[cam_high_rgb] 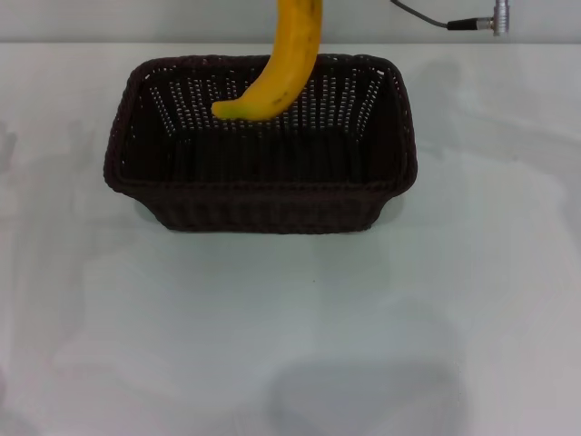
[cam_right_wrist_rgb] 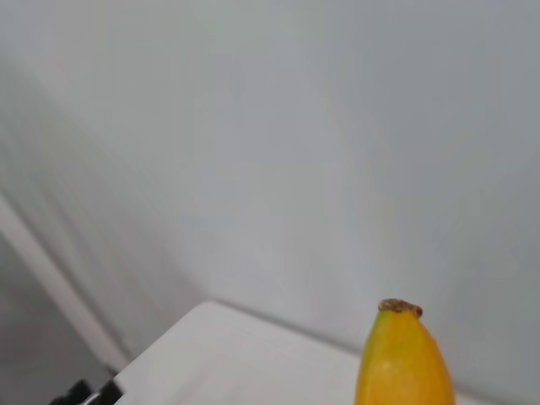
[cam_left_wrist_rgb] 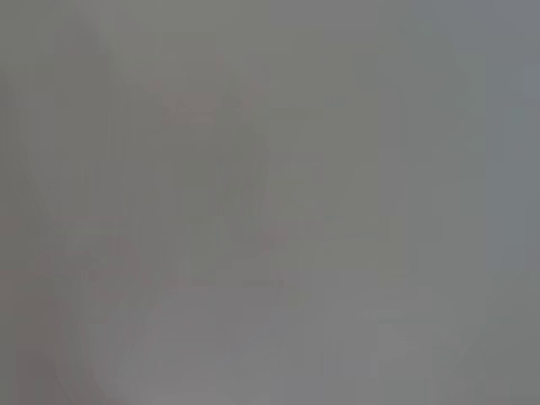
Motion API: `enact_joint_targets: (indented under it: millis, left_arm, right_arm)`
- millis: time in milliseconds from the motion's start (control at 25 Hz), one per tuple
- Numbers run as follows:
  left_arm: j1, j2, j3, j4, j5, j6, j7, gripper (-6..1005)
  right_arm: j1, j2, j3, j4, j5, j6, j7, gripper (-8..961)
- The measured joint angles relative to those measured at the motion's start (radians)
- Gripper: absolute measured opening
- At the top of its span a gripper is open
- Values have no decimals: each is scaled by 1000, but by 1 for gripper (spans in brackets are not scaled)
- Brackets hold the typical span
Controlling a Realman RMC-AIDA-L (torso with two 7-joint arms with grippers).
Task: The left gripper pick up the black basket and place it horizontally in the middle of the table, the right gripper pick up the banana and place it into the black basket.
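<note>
I find the banana [cam_high_rgb: 277,77] hanging nearly upright over the black basket [cam_high_rgb: 263,195], its lower tip down inside the opening, near the far wall, and its upper part running out of the top of the head view. Whether that tip touches the weave I cannot tell. The right wrist view shows only one end of the banana against a pale wall.

The basket sits lengthwise across the table [cam_high_rgb: 290,345], roughly central, so I judge the basket step complete and the banana placement in hand.

The right gripper itself is out of frame; only a silver fitting [cam_high_rgb: 499,18] and its cable [cam_high_rgb: 422,16] show at the top of the head view. I presume it holds the banana from above, but I cannot tell how its fingers stand.

The left gripper appears in no view, and its wrist camera gives a featureless grey, so its fingers are likewise unreportable.

Next move, in my judgement: lower the banana until it rests on the basket floor, then release.
</note>
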State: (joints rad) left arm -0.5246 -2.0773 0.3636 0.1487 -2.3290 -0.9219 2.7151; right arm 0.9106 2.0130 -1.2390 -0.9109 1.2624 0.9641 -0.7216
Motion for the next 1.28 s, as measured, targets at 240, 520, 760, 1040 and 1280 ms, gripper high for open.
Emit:
enact_joint_targets:
  millis: [240,520,760,1040,1280]
  left_arm:
    - [3,0,0,0,32,-6,1,847]
    - [9,0,0,1,33,-8,1,848]
    - [20,0,0,2,32,-9,2,847]
    - [39,-4,-12,-30,14,-50,23,848]
    - [36,-6,-13,-59,-5,-65,59,848]
  right_arm:
    - [-12,1,-4,109,142,-42,-185,535]
    - [-117,11,-102,93,281,-44,-403,634]
    - [-327,6,-68,-74,435,-47,-513,777]
    - [-556,3,2,5,887,-49,-1111,869]
    - [-579,3,34,279,1223,-57,-1690,869]
